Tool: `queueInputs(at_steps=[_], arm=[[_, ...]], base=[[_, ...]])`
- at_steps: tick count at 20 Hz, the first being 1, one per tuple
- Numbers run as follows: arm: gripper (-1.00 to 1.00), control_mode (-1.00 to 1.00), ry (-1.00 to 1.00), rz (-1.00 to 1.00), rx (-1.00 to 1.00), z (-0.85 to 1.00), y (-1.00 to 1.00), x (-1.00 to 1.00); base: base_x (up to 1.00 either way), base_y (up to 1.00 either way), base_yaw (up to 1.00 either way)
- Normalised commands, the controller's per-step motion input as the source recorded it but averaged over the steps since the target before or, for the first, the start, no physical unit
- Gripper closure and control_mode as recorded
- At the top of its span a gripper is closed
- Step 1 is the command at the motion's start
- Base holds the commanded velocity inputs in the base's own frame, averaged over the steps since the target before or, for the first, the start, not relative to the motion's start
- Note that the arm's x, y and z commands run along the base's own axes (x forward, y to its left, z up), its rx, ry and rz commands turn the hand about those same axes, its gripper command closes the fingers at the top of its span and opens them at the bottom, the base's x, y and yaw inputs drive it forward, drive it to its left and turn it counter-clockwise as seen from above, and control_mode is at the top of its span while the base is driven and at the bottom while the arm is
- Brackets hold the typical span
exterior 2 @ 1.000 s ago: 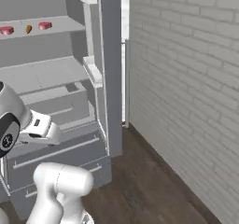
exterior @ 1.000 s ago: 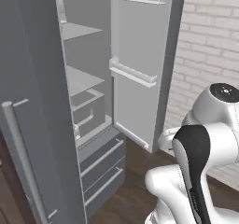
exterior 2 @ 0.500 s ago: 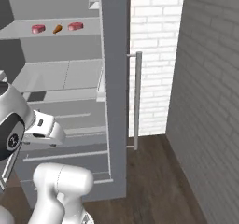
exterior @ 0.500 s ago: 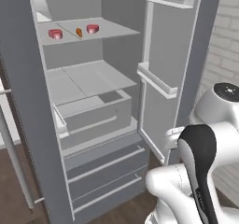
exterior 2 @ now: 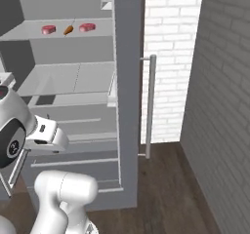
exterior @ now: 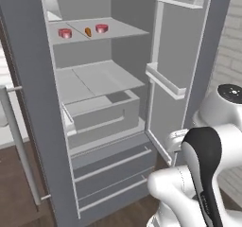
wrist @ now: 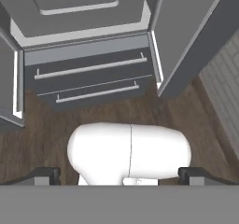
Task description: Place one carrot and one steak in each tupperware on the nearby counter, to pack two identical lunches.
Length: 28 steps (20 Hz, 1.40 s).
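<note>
On the upper fridge shelf, left to right: I am seeing a steak [exterior: 64,33], then a carrot [exterior: 88,31], then a second steak [exterior: 101,28], all sitting apart in a row.
Right base view, same shelf: the left steak [exterior 2: 48,29], the carrot [exterior 2: 68,30] and the right steak [exterior 2: 87,27] are lying in the same order.
Fridge [exterior: 33,93]: it is standing open in front of me, with bare grey shelves under the food and a bin below those.
Fridge door [exterior: 182,70]: it is swinging out to the right, its racks facing the shelves.
Freezer drawers [wrist: 88,78]: two dark drawers with bar handles are showing at the fridge foot, above the wooden floor [wrist: 42,125].
End effector [wrist: 119,174]: it is pointing down at the floor before the drawers, its two finger tips [wrist: 44,174] standing wide apart and gripping nothing.
Brick wall [exterior 2: 219,82]: it is running along my right side.
</note>
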Motion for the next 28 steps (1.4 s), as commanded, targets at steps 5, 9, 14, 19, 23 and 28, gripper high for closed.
queueInputs(at_steps=[5,9,14,19,23,28], arm=[[-1.0,1.0,0.0,0.0,0.0,0.0,0.0,0.0],[-1.0,1.0,0.0,0.0,0.0,0.0,0.0,0.0],[-1.0,1.0,0.0,0.0,0.0,0.0,0.0,0.0],[-1.0,1.0,0.0,0.0,0.0,0.0,0.0,0.0],[-1.0,1.0,0.0,0.0,0.0,0.0,0.0,0.0],[-1.0,1.0,0.0,0.0,0.0,0.0,0.0,0.0]], base=[[0.33,0.46,0.09],[0.47,0.1,0.14],[0.57,-0.04,0.19],[0.65,0.0,0.25],[0.57,-0.12,0.34],[0.41,-0.19,0.31]])
